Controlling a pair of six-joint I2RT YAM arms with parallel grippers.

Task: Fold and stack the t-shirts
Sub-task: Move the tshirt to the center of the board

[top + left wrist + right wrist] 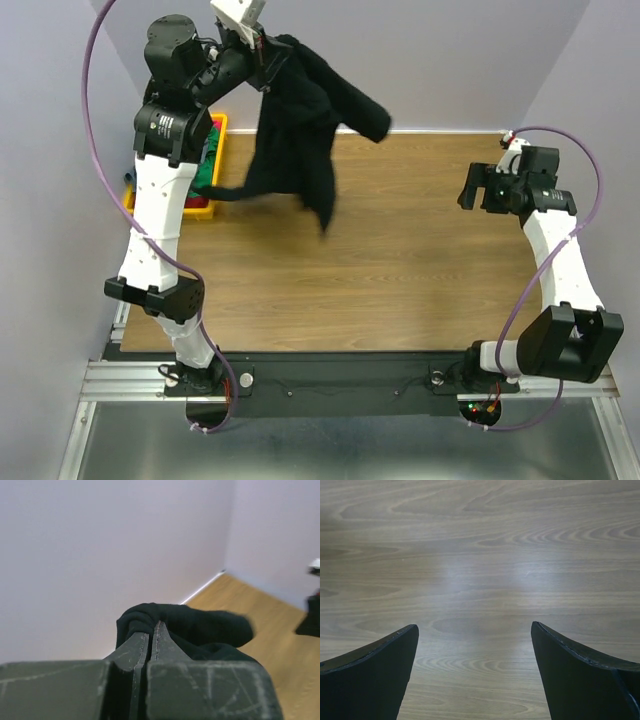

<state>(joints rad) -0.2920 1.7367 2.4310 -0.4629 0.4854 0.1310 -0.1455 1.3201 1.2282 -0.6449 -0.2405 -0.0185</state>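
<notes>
Your black t-shirt [298, 140] bunched and hanging over the far left of the desk [400, 270], pinched in your left end effector [156, 628], fingers clamped on the cloth, one end trailing toward the yellow tray [222, 124] of green cloth [213, 150] and red cloth [197, 205], your right end effector [475, 645] spread wide above the wood, well apart from the shirt.
</notes>
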